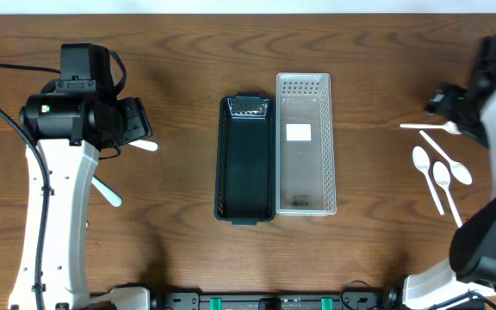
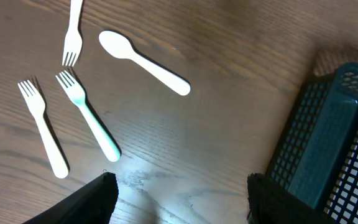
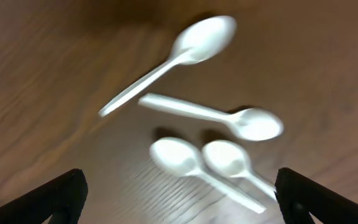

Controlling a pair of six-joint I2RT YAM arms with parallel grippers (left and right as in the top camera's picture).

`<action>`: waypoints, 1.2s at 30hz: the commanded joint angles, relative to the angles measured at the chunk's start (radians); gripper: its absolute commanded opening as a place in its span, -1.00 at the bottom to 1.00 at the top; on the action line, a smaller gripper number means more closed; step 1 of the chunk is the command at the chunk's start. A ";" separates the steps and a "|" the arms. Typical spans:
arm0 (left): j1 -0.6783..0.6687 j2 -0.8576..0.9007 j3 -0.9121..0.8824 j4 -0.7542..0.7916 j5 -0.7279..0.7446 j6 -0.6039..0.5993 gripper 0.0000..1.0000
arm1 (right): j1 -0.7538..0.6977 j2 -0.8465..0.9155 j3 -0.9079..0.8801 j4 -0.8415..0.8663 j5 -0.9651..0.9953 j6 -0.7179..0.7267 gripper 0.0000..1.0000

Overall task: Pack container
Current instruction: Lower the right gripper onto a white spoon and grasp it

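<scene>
Left tool (image 2: 182, 208) hangs over the table (image 2: 241, 87) with its fingers partly spread and nothing between them. Below it, in the left wrist view, lie a white spoon (image 2: 145, 62) and three forks: a white fork (image 2: 42, 130) at the left, a pale green fork (image 2: 89, 121) just beside it, and a third fork (image 2: 73, 34) cut off by the upper edge. One corner of the dark green basket (image 2: 328, 143) shows at the right of that view. From overhead, the basket stands at the middle of the table, its long side touching a clear slotted bin (image 1: 305, 146) on its right; neither holds any cutlery. The right tool (image 3: 182, 199) is likewise parted and empty, held above four white spoons (image 3: 229, 118) that lie near the table's right edge. Two of them lie side by side with their bowls almost touching. The right wrist view is blurred, so finer detail there cannot be told.
</scene>
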 commanded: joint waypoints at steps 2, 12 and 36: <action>0.002 0.002 0.010 -0.005 -0.011 -0.003 0.40 | -0.108 -0.006 0.012 0.034 -0.042 0.196 0.99; 0.002 0.005 0.010 -0.006 -0.009 -0.007 0.42 | -0.142 -0.003 0.012 0.176 -0.328 0.341 0.98; 0.002 0.005 0.010 -0.005 -0.007 -0.014 0.43 | -0.025 0.238 0.454 -0.193 -0.215 0.653 0.98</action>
